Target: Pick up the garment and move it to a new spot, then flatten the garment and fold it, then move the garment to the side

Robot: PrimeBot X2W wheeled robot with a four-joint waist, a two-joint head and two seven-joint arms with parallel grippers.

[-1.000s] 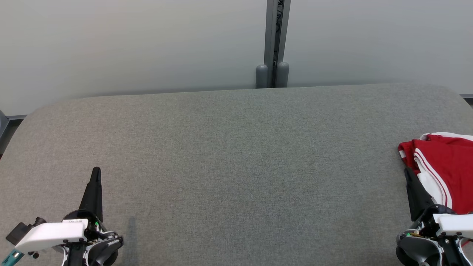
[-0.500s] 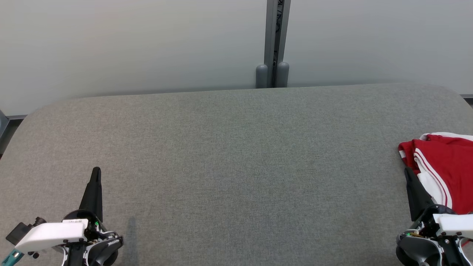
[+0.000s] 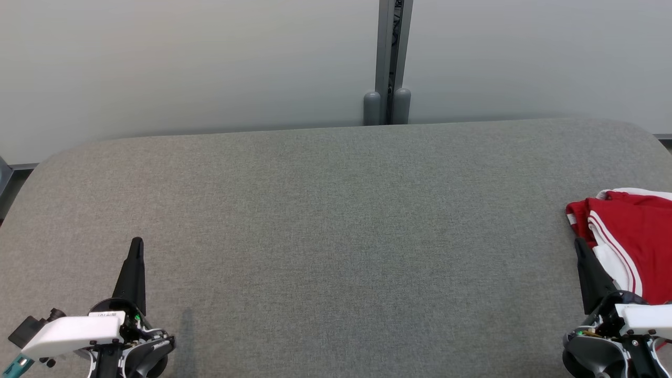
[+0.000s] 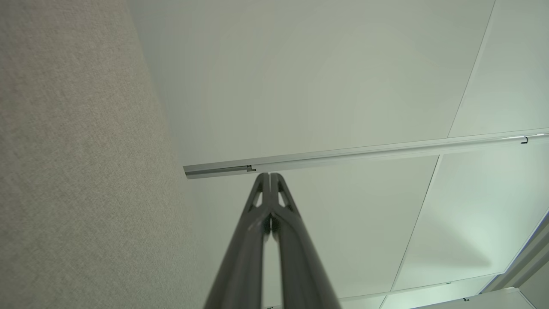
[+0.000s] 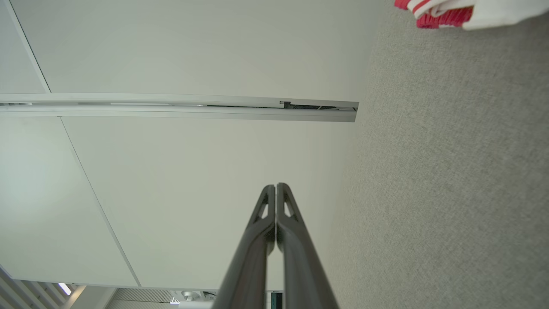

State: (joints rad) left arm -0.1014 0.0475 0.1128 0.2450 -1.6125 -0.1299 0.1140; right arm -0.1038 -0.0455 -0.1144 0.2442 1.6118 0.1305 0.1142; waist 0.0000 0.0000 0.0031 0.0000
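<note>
I seem to be in an office or a test room. Ahead of my fingers [image 3: 134, 268] stand plain pale wall panels [image 3: 210, 63] joined by a grey metal post [image 3: 392, 52]. Beneath my fingers spreads a grey cloth-covered table [image 3: 336, 210].

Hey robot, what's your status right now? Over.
Left tool shut, empty. Right tool shut, empty, next to garment. Garment lying at right edge of table. No obstacle seen.
</note>
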